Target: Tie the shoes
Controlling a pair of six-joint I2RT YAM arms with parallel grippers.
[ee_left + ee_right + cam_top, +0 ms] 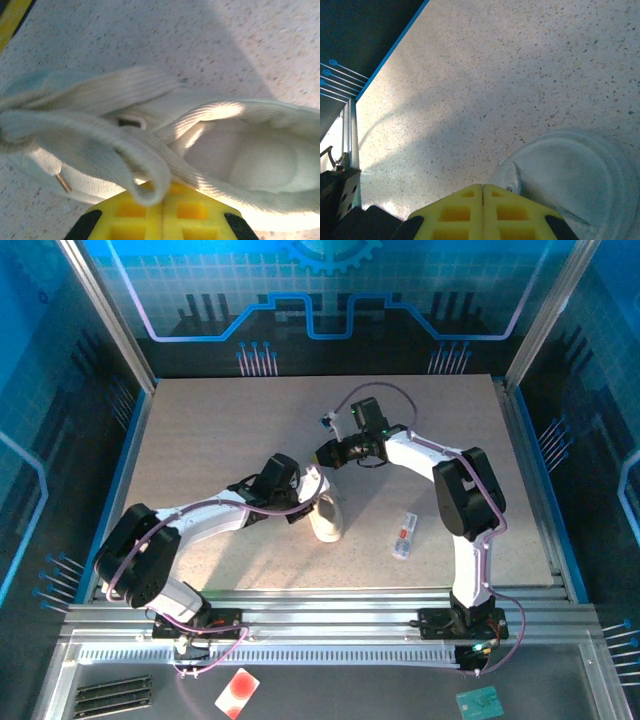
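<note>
Two closed grips at the white sneaker (326, 518), which lay mid-worktop (220, 440): left fingers (132, 215) were pinched on a loop of lace (145, 187), right fingers (512, 212) were pressed together just beyond it, holding what I couldn't tell. Looked like the lace-gathering step. Next, that loop wanted drawing out taut without dragging the sneaker along.

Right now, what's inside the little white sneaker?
Only a pale insole shows inside the small white fabric sneaker; the toe end hides under its flat white laces.

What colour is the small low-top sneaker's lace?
White; the lace shows best in the left wrist view.
</note>
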